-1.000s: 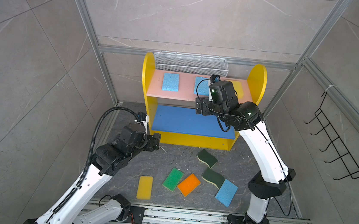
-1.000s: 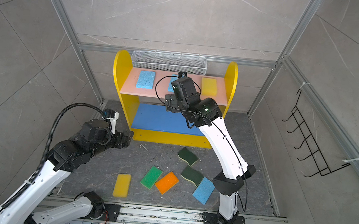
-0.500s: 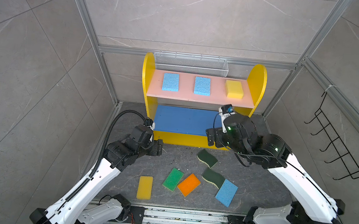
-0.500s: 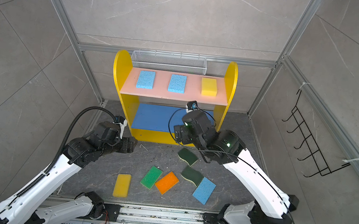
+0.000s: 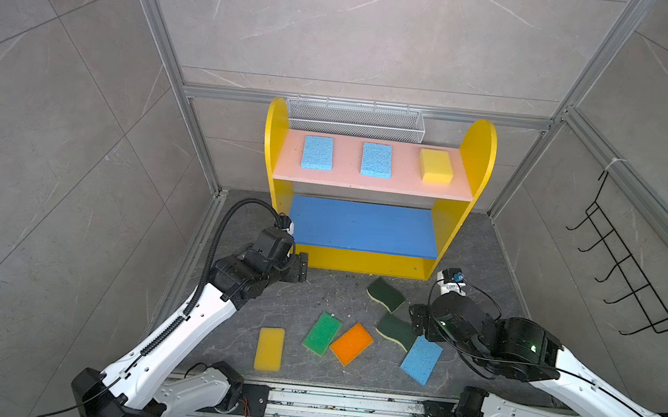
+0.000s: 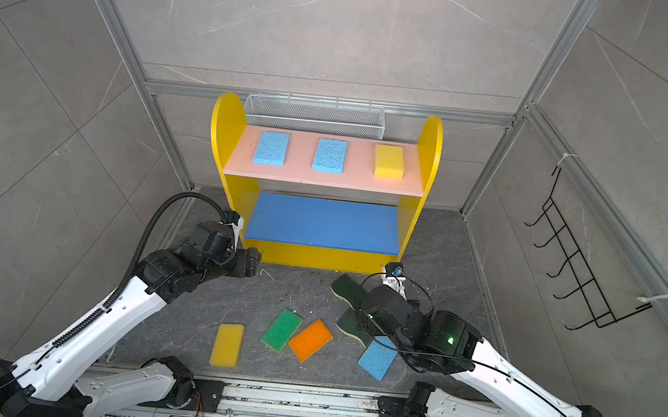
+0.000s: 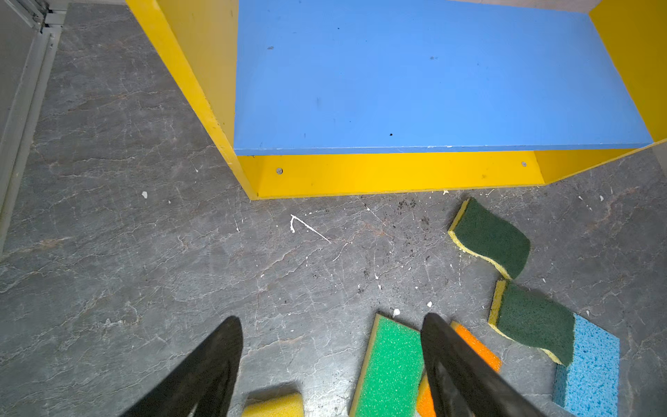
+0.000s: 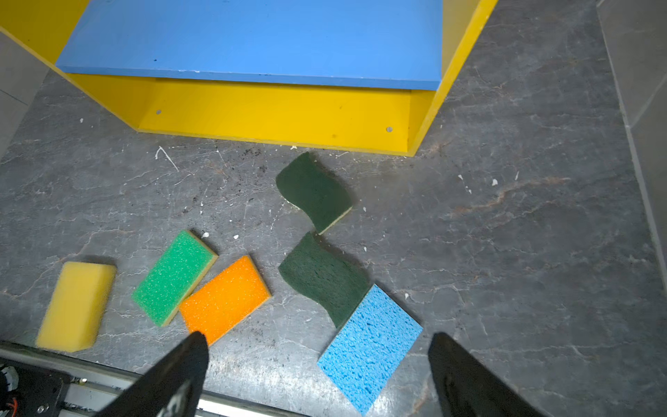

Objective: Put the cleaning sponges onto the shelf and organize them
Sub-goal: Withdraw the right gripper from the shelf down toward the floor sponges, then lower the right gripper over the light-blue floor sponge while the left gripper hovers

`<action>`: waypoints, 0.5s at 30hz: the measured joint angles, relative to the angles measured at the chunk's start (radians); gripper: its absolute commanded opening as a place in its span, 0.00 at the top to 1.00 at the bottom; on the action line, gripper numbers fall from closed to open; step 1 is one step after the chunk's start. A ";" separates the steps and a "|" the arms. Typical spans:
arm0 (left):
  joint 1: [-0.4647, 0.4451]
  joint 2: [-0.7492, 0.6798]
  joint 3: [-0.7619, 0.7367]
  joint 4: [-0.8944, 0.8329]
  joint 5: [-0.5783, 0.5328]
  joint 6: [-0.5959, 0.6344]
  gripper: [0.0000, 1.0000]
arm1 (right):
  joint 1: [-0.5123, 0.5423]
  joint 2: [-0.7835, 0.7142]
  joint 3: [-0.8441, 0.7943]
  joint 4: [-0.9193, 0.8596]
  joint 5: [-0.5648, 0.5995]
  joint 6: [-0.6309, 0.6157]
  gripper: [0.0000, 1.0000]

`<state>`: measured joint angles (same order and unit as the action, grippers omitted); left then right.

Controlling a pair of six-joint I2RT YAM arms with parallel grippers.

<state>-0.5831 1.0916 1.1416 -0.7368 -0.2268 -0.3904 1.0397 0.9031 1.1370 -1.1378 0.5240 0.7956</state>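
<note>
In both top views the right arm has come down off the small three-tier shelf with yellow round-topped sides [image 5: 345, 177] and now sits low over the grey floor. It left a tidy row on the pink upper board: a light blue flat sponge on the left [image 5: 317, 152], a second light blue sponge in the middle [image 5: 376, 160] and a thick yellow sponge on the right [image 5: 436, 166]. I'd call that a third of the job done, since the blue middle board is bare and six pieces are loose on the floor. The right claw [image 5: 416, 321] hangs beside the nearer dark-green wavy-edged scouring sponge [image 5: 395, 331]. The left claw [image 5: 299, 267] has edged forward to the shelf's left foot.

From the left wrist, the left claw [image 7: 332, 317] is spread fairly wide with the green sponge and the end of the yellow floor sponge showing between its jaws. It grips nothing. The green rectangular sponge [image 7: 389, 364] and the orange rectangular sponge [image 7: 480, 350] lie beside one finger, and I cannot tell if they touch.

From the right wrist, the right claw [image 8: 317, 335] is spread to its widest and empty. The light blue floor sponge [image 8: 370, 346] lies framed between its fingers, one corner tucked against the wavy scourer. It looks like the next pick. The yellow floor sponge [image 8: 75, 307] lies well off to the side.
</note>
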 measured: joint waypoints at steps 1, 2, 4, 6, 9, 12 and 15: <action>0.000 0.000 -0.008 0.007 -0.003 -0.002 0.20 | 0.000 -0.003 -0.008 -0.005 0.004 0.010 0.01; 0.000 0.000 -0.017 0.010 -0.008 -0.003 0.20 | 0.000 -0.003 -0.019 -0.010 0.009 0.023 0.00; -0.001 -0.003 -0.043 0.018 -0.013 -0.007 0.20 | 0.001 -0.004 -0.047 -0.011 0.011 0.039 0.00; -0.001 -0.004 -0.072 0.021 -0.014 -0.010 0.20 | 0.001 -0.008 -0.095 0.006 0.010 0.048 0.00; -0.001 -0.001 -0.106 0.006 -0.007 -0.014 0.20 | 0.001 -0.028 -0.154 0.014 0.011 0.055 0.00; -0.002 0.005 -0.141 0.009 0.002 -0.029 0.20 | 0.001 -0.059 -0.180 0.020 0.015 0.066 0.00; -0.007 0.015 -0.196 0.022 0.016 -0.041 0.21 | 0.001 -0.060 -0.194 0.035 0.019 0.067 0.00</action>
<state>-0.5900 1.1065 0.9459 -0.7147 -0.2108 -0.4316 1.0405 0.8433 0.9428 -1.1027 0.5426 0.8623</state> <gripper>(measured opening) 0.795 0.997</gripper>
